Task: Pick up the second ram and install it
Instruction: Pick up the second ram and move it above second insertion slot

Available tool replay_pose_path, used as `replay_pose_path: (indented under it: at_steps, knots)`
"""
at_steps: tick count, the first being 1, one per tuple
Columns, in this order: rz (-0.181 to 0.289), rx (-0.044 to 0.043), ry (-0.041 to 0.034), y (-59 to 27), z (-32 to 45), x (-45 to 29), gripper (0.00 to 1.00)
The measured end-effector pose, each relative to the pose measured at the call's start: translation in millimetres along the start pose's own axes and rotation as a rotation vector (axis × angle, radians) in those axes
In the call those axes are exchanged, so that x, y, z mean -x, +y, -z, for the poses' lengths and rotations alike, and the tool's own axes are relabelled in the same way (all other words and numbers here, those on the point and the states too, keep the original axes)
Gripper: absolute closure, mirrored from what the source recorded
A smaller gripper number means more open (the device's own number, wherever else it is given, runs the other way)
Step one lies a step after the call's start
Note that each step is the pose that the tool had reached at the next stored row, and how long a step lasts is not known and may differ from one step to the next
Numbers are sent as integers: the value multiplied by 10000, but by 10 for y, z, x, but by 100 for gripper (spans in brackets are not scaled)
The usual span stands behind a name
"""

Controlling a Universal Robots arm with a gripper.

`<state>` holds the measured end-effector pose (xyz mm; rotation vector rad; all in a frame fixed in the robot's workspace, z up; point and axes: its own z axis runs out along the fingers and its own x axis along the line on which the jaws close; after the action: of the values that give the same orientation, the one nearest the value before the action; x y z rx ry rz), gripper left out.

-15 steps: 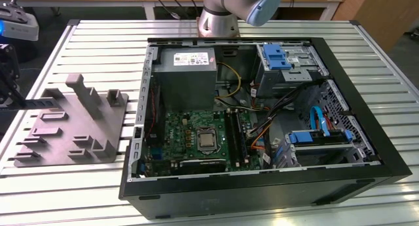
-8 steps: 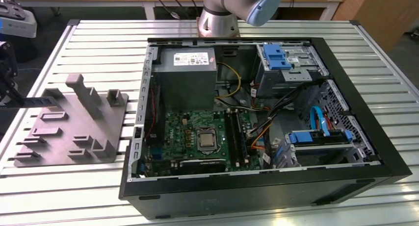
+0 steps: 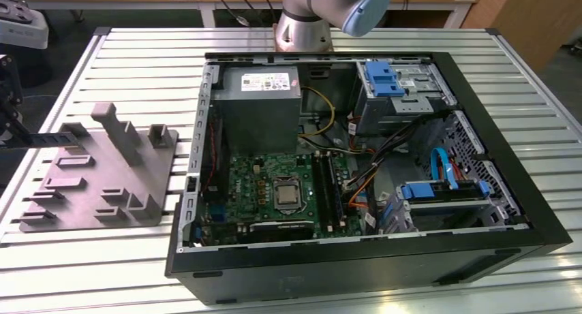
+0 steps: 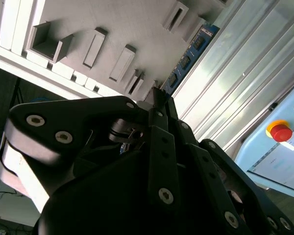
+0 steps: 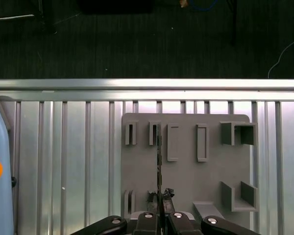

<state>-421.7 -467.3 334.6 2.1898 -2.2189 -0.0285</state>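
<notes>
One pincer (image 5: 159, 198) clamped on second ram (image 4: 198, 47), over grey fixture (image 5: 186, 181)

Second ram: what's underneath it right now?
The second ram, gripped by the claw, is edge-on over the grey fixture, which lies on the slatted table. The strip directly beneath its edge is well below it, with no contact.

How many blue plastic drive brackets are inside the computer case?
2. One bracket is at the far end, toward the exterior view's right; the other is nearer the camera, on the same side. More may be hidden under cables.
</notes>
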Motion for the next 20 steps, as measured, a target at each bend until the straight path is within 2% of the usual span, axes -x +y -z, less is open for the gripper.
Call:
replay_pose_path:
  at_steps: [6,9,20]
  knots:
    - [0,1,1,0,2,0,86]
    - [0,4,2,0,31,0,86]
    - [1,1,-56,8,284,-1,86]
